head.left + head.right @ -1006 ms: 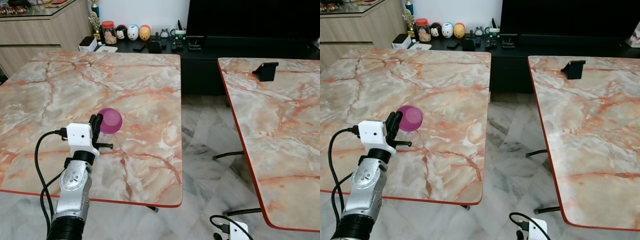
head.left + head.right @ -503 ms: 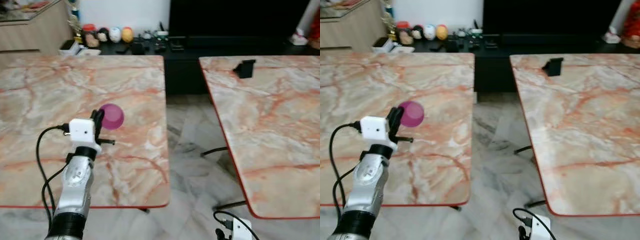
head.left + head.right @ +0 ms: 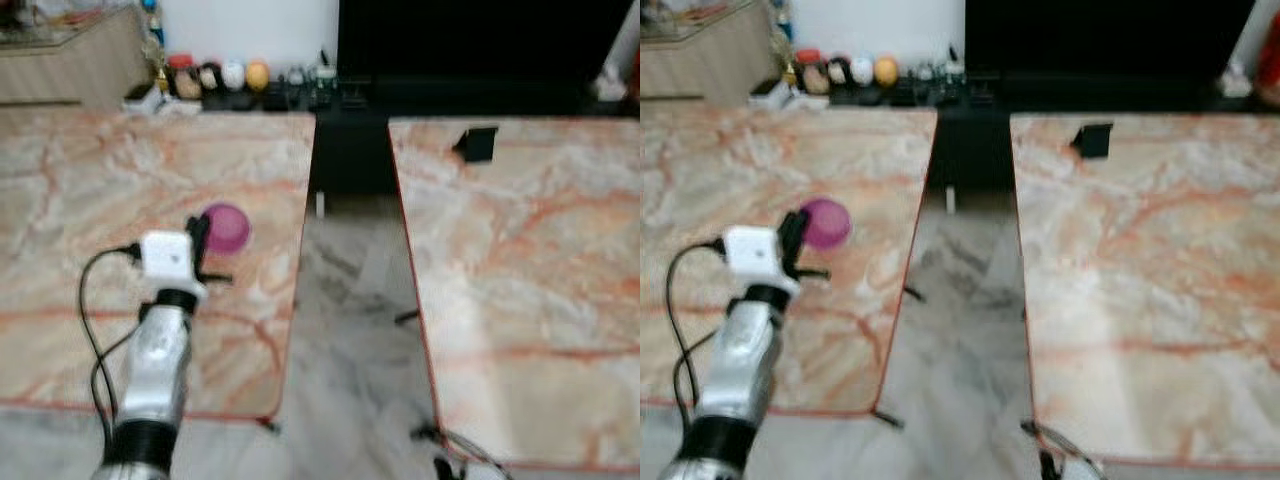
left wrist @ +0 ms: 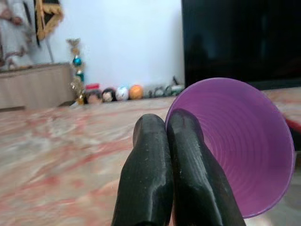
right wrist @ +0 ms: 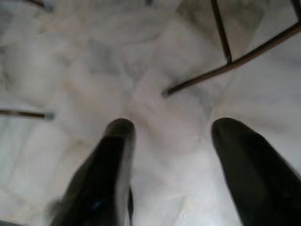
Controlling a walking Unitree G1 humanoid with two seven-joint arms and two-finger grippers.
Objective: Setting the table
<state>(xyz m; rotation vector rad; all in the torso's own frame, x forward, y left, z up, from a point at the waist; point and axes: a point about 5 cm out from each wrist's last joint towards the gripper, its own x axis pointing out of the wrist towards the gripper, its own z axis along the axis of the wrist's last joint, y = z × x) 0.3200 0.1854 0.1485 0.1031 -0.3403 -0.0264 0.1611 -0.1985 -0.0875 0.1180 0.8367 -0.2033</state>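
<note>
Looking down from the head: left gripper (image 3: 203,240) raised over the left marble table (image 3: 80,180), purple cup (image 3: 227,228) pinched at the fingertips, lying just beyond and to the right of them, mouth tipped sideways rather than upright. Looking along the left wrist: both fingers (image 4: 155,179) pressed tight together on the near rim, cup (image 4: 235,146) open toward the camera. Looking along the right wrist: right gripper (image 5: 169,155) spread wide, empty, hanging low over the tiled floor (image 5: 94,56); left arm clearly nearer the cup.
</note>
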